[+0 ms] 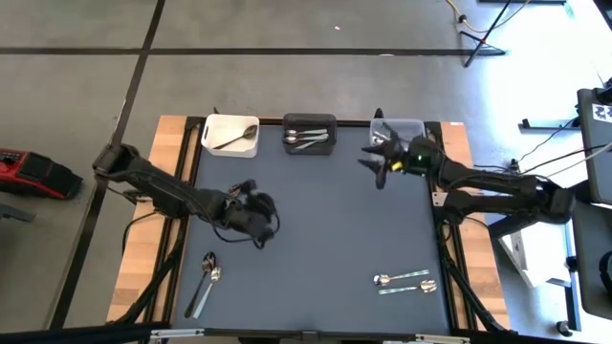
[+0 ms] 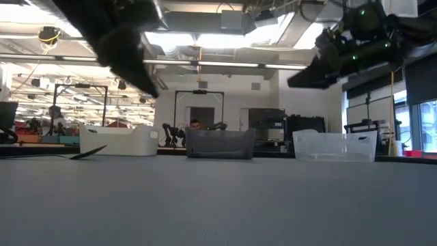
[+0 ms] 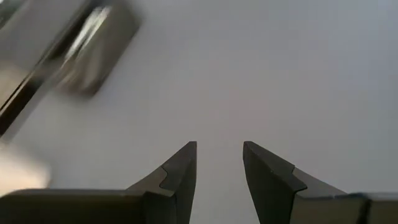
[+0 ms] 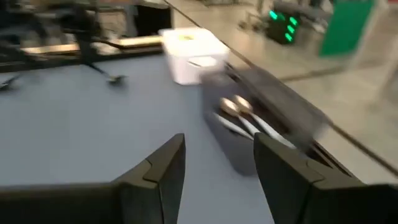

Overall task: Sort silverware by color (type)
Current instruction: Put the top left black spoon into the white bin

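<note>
Hovering over the table's (image 1: 316, 229) left-middle, left claw (image 1: 258, 218), fingers (image 3: 180, 177) spread a little with nothing between them, mostly bare grey surface showing in the left wrist view. Lying nearest it, toward the front-left corner, a pair of spoons (image 1: 206, 279): one dark, one shiny silver, side by side and almost touching, handles pointing to the front edge, well apart from the claw.

Hanging above the table near the back right, right claw (image 1: 381, 159), fingers (image 4: 163, 171) spread and holding nothing, just in front of the clear bin (image 1: 397, 128). Showing past those fingers in the right wrist view, the black bin (image 4: 267, 121) with slim shiny silver spoons inside (image 4: 239, 115), and beyond it the white bin (image 4: 189, 55).

Sitting in a row along the back edge, white bin (image 1: 230, 136) at left, black bin (image 1: 310, 133) in the middle, clear bin at right. Resting slantwise in the white bin, one dark spoon (image 1: 235, 137). Lying in the black bin, silver spoons (image 1: 308, 139), possibly three, though hard counting from above. Lying near the front right, two more silver spoons (image 1: 404, 282), parallel and close together, bowls at opposite ends, well apart from both claws.
</note>
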`<state>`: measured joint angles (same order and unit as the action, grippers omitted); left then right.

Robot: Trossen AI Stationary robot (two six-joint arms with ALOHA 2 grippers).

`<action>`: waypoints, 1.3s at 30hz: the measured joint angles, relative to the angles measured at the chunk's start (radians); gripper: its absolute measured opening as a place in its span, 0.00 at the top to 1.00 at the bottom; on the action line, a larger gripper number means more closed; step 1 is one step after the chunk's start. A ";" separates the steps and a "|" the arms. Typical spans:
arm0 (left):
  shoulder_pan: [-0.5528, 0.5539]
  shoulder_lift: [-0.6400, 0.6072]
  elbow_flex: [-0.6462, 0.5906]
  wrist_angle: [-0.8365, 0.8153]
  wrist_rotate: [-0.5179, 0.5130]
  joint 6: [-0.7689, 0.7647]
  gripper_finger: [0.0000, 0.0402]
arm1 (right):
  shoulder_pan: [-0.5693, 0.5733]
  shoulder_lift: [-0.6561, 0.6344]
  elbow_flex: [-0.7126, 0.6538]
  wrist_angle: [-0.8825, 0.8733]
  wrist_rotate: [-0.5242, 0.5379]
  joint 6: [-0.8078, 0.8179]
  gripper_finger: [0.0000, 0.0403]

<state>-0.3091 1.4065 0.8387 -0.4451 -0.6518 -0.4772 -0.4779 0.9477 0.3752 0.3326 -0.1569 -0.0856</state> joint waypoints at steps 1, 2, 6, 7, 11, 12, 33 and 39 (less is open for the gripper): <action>0.008 -0.011 0.000 -0.075 -0.005 -0.049 0.69 | 0.041 0.005 0.000 0.020 0.031 -0.001 0.56; 0.019 -0.020 -0.001 -0.140 -0.006 -0.096 0.69 | 0.080 0.008 0.000 0.036 0.057 -0.004 0.56; 0.065 -0.028 -0.002 -0.381 0.037 -0.245 0.69 | 0.196 0.035 0.000 0.080 0.130 -0.027 0.56; 0.080 -0.028 -0.002 -0.424 0.053 -0.272 0.69 | 0.215 0.041 0.000 0.085 0.144 -0.027 0.56; 0.159 -0.026 -0.011 -0.522 0.165 -0.301 0.69 | 0.263 0.069 0.000 0.091 0.185 -0.052 0.56; 0.181 -0.025 -0.017 -0.527 0.201 -0.295 0.69 | 0.266 0.072 0.000 0.090 0.192 -0.054 0.56; 0.486 -0.028 -0.251 -0.448 0.523 -0.033 0.70 | 0.269 0.089 -0.001 0.067 0.192 -0.051 0.56; 0.487 -0.027 -0.252 -0.435 0.539 -0.010 0.85 | 0.269 0.128 -0.001 0.069 0.200 -0.051 0.56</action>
<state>0.1783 1.3796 0.5869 -0.8798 -0.1130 -0.4869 -0.2089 1.0755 0.3744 0.4011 0.0432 -0.1362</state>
